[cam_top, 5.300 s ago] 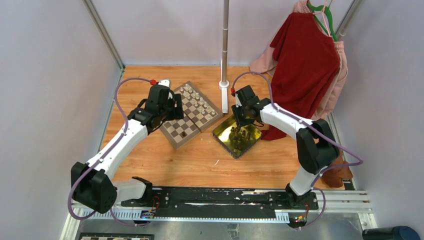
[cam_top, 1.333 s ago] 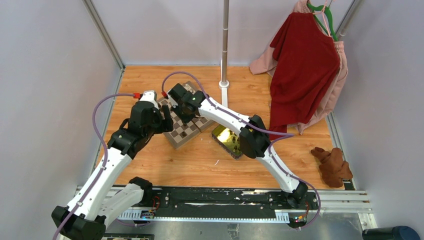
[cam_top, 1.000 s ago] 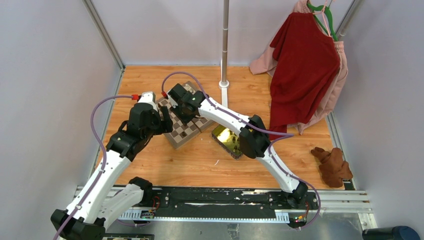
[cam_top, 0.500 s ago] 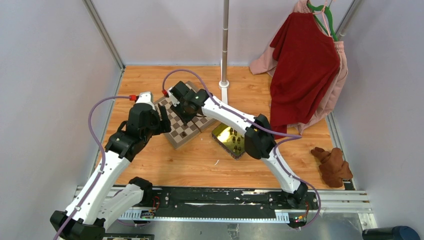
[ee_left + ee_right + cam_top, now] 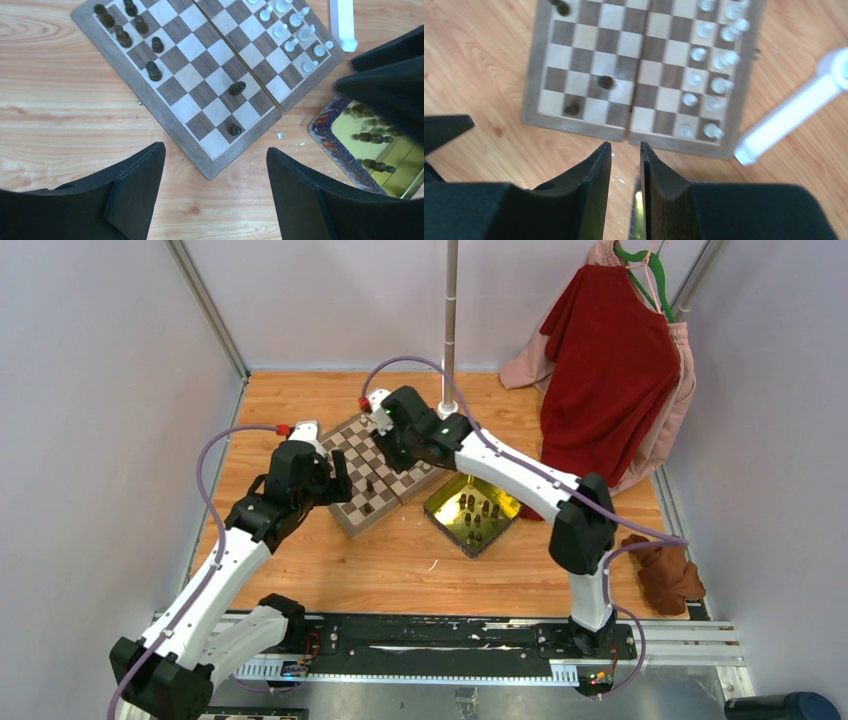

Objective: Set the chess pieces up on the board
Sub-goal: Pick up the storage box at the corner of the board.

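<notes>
The board [image 5: 392, 483] lies on the wooden table left of centre. Cream-white chess pieces [image 5: 295, 30] fill one end of it and dark ones [image 5: 131, 30] the other. Two more dark pieces [image 5: 237, 88] stand alone near the board's near corner. Other dark pieces [image 5: 478, 510] stand in the shiny yellow tray [image 5: 440, 508]. My left gripper [image 5: 215, 160] hangs open and empty above the board's corner [image 5: 212, 172]. My right gripper [image 5: 625, 147] is raised over the board's edge, its fingers [image 5: 596, 165] a narrow gap apart with nothing between them.
A white post base [image 5: 343, 25] stands beside the board's white end, with its pole [image 5: 449, 330] rising behind. Red and pink garments [image 5: 610, 370] hang at the back right. A brown cloth [image 5: 665, 575] lies on the table at the right.
My right arm has drawn back from the board's left part toward the far right, and its jaws have parted slightly. My left gripper has shifted a little to the right.
</notes>
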Robot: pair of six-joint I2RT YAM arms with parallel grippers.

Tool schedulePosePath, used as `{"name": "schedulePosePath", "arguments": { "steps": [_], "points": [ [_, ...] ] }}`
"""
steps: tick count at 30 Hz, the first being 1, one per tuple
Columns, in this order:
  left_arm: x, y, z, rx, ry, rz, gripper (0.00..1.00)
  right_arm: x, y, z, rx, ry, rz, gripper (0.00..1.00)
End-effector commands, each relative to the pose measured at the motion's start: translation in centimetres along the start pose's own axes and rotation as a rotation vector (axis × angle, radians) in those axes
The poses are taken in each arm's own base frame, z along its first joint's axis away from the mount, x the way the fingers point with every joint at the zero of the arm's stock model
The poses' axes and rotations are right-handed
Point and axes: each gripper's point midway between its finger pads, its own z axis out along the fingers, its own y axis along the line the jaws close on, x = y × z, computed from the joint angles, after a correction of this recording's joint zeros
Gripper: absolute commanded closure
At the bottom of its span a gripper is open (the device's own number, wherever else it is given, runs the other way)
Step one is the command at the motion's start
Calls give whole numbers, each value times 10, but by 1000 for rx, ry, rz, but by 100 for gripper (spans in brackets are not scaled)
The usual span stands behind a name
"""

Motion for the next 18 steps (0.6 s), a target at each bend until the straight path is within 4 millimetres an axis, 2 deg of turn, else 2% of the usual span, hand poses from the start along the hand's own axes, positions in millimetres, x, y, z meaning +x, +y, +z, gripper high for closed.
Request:
{"name": "schedulePosePath", "arguments": {
  "steps": [1, 8, 12, 18],
  "points": [
    [1, -16, 21, 71, -17, 39, 21, -6, -53, -28, 101, -102, 79, 68],
    [11, -34, 61, 58, 60, 103, 22, 26, -93, -47, 166, -99, 146, 68],
    [18, -40, 81, 27, 99, 133, 23, 41, -108, -50, 177, -87, 172, 68],
    [26, -46, 108, -6, 146, 159, 28, 51, -123, -51, 178, -82, 206, 68]
  ]
}}
